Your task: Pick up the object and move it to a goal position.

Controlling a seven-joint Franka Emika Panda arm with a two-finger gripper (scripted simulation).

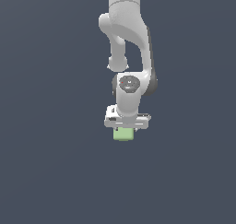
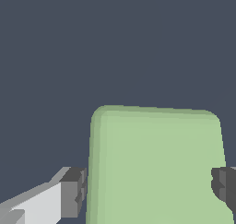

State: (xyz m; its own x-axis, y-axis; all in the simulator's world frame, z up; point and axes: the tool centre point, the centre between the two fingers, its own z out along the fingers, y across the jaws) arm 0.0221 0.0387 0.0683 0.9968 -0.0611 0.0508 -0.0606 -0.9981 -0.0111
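The object (image 1: 123, 134) is a pale green flattish block with rounded corners. In the exterior view it sits directly under the white hand of my gripper (image 1: 124, 128). In the wrist view the object (image 2: 156, 168) fills the space between my gripper's (image 2: 148, 191) two dark pads. One pad (image 2: 73, 193) stands a thin gap off one side of the block. The other pad (image 2: 224, 185) overlaps the block's opposite edge. The jaws stand wide apart astride the block, and I see no firm squeeze on it. The fingertips just show in the exterior view.
The arm (image 1: 129, 43) reaches down from the top of the exterior view. All around is a plain dark grey-blue surface (image 1: 46, 163), with no other objects, markers or edges in view.
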